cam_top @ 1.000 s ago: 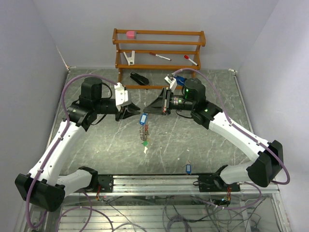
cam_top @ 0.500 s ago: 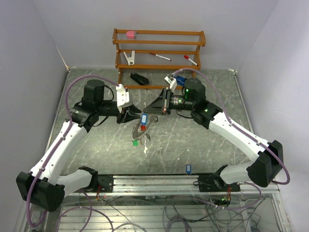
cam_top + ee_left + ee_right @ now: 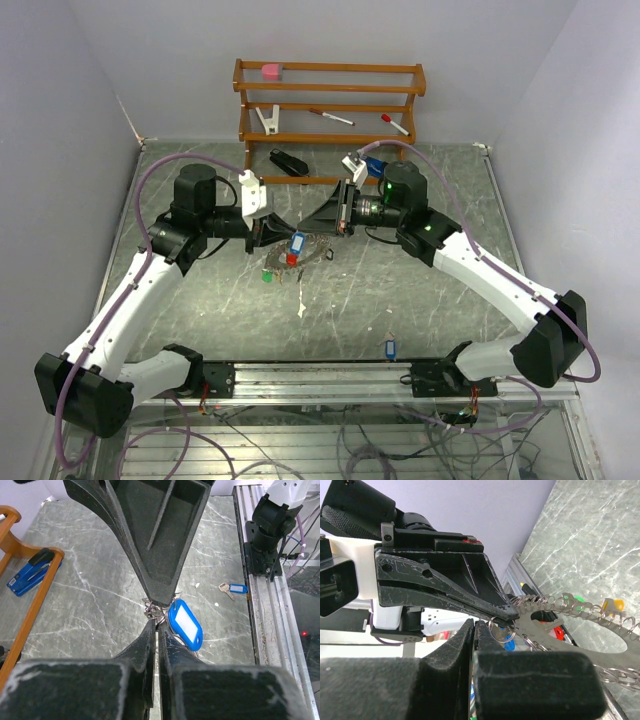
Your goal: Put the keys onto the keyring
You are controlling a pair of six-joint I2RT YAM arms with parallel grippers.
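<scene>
The keyring, a toothed metal ring fringed with small wire rings, hangs above the table between both grippers. It carries a blue tag, plus red and green tags. My left gripper is shut on wire rings at its rim, its tip meeting the right gripper. In the right wrist view the right gripper is shut, a small split ring at its tip, beside the keyring. One of the keys, blue-tagged, lies alone near the front rail.
A wooden rack with pens, a clip and a pink block stands at the back. A black stapler lies in its bottom, and a blue stapler to its right. A white scrap lies mid-table. The metal rail runs along the near edge.
The keyring swung from hanging edge-on to lying flatter. My left gripper moved in and closed on its rim. The right gripper stayed shut and barely moved.
</scene>
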